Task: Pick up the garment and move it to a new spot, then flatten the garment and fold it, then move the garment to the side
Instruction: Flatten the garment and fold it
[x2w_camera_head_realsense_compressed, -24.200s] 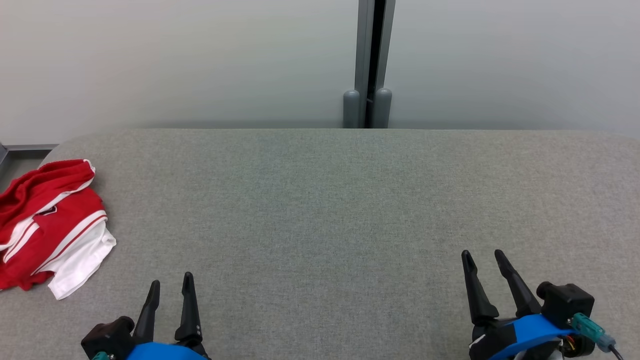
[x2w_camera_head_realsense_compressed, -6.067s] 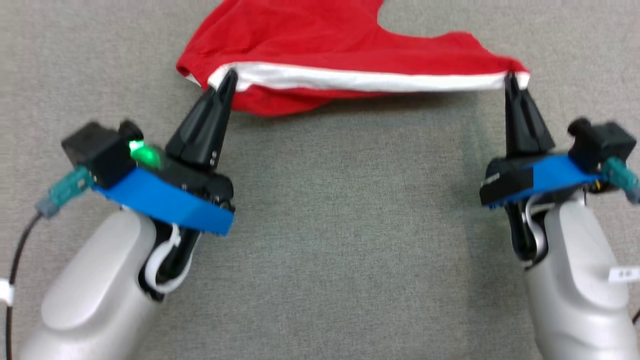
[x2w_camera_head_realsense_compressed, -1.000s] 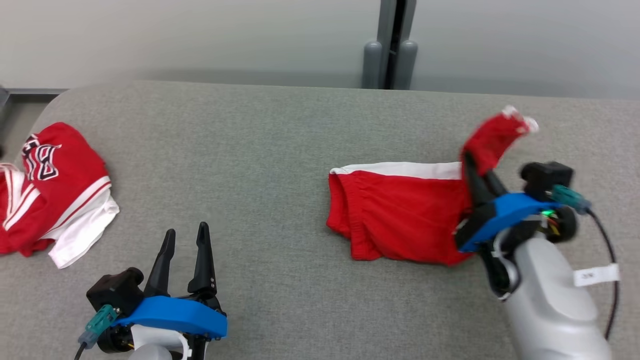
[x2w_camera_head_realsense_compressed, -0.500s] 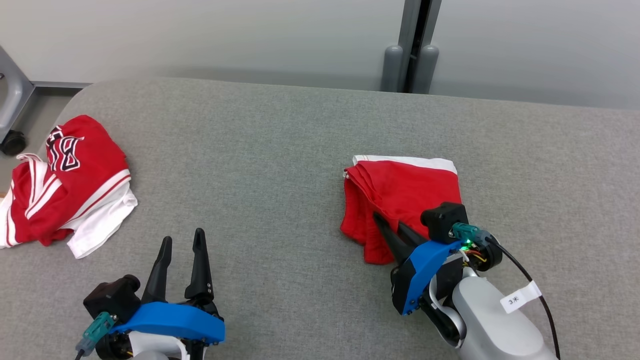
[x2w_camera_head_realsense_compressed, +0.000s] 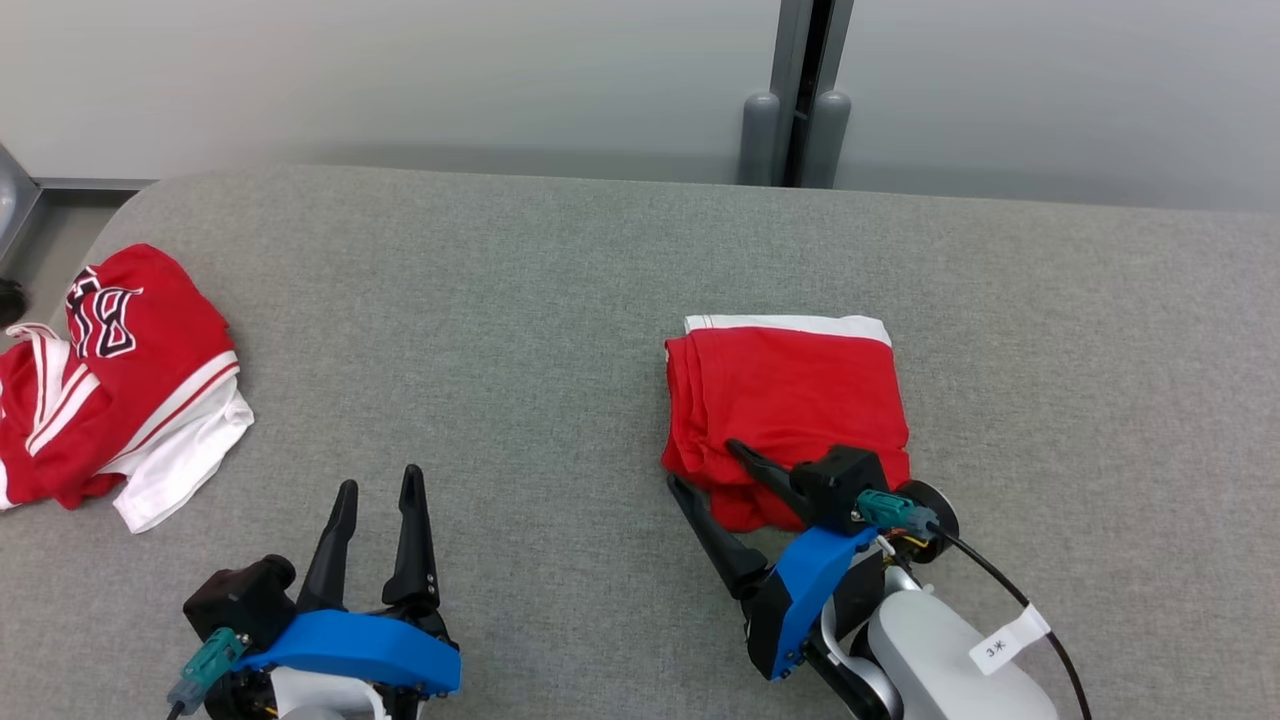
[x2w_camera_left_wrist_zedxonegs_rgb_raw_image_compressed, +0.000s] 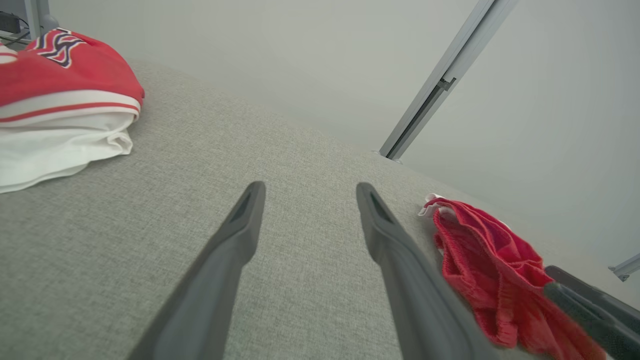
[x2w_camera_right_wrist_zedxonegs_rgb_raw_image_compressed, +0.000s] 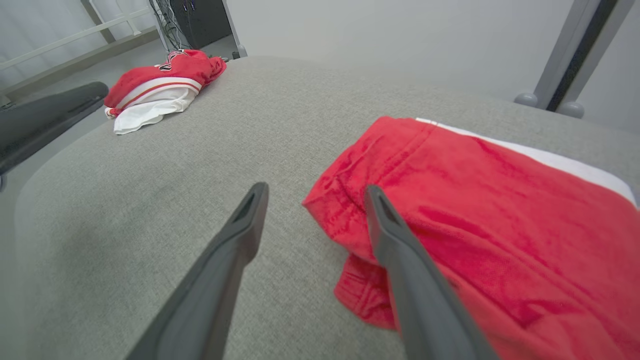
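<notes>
Now, your right gripper (x2w_camera_head_realsense_compressed: 700, 462) spread wide, empty; shorts' (x2w_camera_head_realsense_compressed: 790, 400) near-left corner between its fingers; left gripper (x2w_camera_head_realsense_compressed: 378, 478) likewise spread, empty, well apart.

Grey fabric table (x2w_camera_head_realsense_compressed: 560, 300) is spanning the head view, its far left corner rounding off. Pale wall (x2w_camera_head_realsense_compressed: 400, 80) is standing behind it, evenly lit; a soft shadow is lying along the table's back edge. Grey post (x2w_camera_head_realsense_compressed: 800, 60) with a dark slot is rising against the wall, two rounded caps (x2w_camera_head_realsense_compressed: 760, 140) flanking its base. Floor (x2w_camera_head_realsense_compressed: 55, 225) is showing at the table's left. In the right wrist view, white rails (x2w_camera_right_wrist_zedxonegs_rgb_raw_image_compressed: 75, 34) and a dark box (x2w_camera_right_wrist_zedxonegs_rgb_raw_image_compressed: 197, 20) are standing beyond the table.
</notes>
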